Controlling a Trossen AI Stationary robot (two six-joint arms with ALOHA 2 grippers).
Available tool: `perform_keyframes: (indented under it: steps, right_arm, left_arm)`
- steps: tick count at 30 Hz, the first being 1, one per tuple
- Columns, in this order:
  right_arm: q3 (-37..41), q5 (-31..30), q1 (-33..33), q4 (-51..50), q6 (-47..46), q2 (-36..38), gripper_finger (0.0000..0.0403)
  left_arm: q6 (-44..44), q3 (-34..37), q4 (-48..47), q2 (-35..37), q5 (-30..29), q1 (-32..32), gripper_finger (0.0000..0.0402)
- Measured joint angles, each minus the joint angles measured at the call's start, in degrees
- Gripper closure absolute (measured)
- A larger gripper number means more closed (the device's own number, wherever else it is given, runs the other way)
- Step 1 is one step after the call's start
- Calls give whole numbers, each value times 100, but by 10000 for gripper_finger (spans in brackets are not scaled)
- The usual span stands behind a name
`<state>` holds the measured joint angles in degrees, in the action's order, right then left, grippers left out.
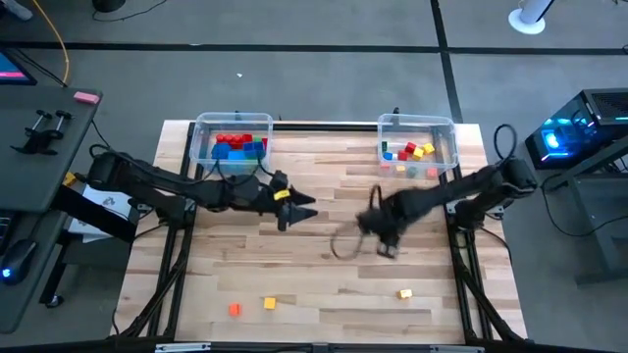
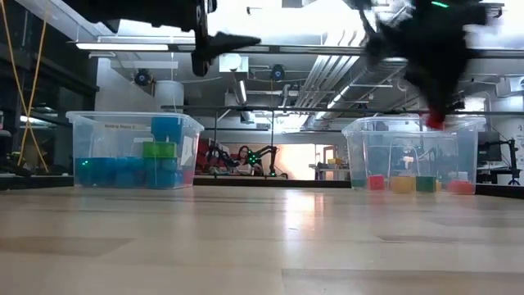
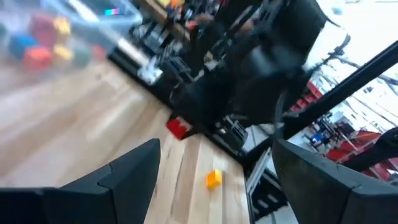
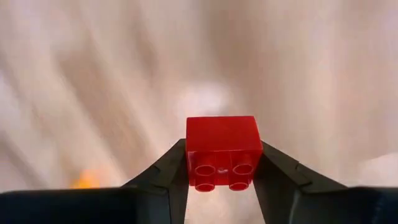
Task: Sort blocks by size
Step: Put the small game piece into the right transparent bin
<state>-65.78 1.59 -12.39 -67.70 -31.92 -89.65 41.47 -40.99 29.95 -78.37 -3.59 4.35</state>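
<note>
High view: a wooden table (image 1: 324,279) is recorded with two clear plastic bins at its far edge. The left bin (image 1: 233,123) is seen to contain larger bricks, red (image 1: 231,141) and blue (image 1: 238,153), with green among them; the right bin (image 1: 417,125) is seen to contain small cubes in red, yellow and green (image 1: 412,152). Three loose small blocks are listed on the near part of the table: an orange one (image 1: 235,310), a yellow one (image 1: 270,304) just beside it, and a yellow-orange one (image 1: 405,293) well apart toward the right. The left gripper (image 1: 299,211) is held above the table's middle, in front of the left bin, its fingers (image 3: 127,171) spread wide with nothing between them. The right gripper (image 1: 386,245) is positioned right of centre, above the table. In the right wrist view a red block (image 4: 223,151) is shown pinched between the two fingers (image 4: 163,171), its studs facing the camera; both fingers are pressed against its sides. In the low view this red block (image 2: 435,121) is seen raised clear of the table surface, in front of the right bin's upper wall. The table beneath it is blurred in the right wrist view.
</note>
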Motion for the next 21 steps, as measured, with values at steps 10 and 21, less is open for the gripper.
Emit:
perform_keyframes:
  steps: [10, 21]
  right_arm:
    - [-1558, -3091, 2814, -1217, -93, 458, 267]
    - [-1392, -3248, 5188, -1099, -382, 973, 169]
  left_arm:
    - [-314, -2, -343, 741, -5, -95, 108]
    - [-364, -2, -1116, 965, -354, 524, 108]
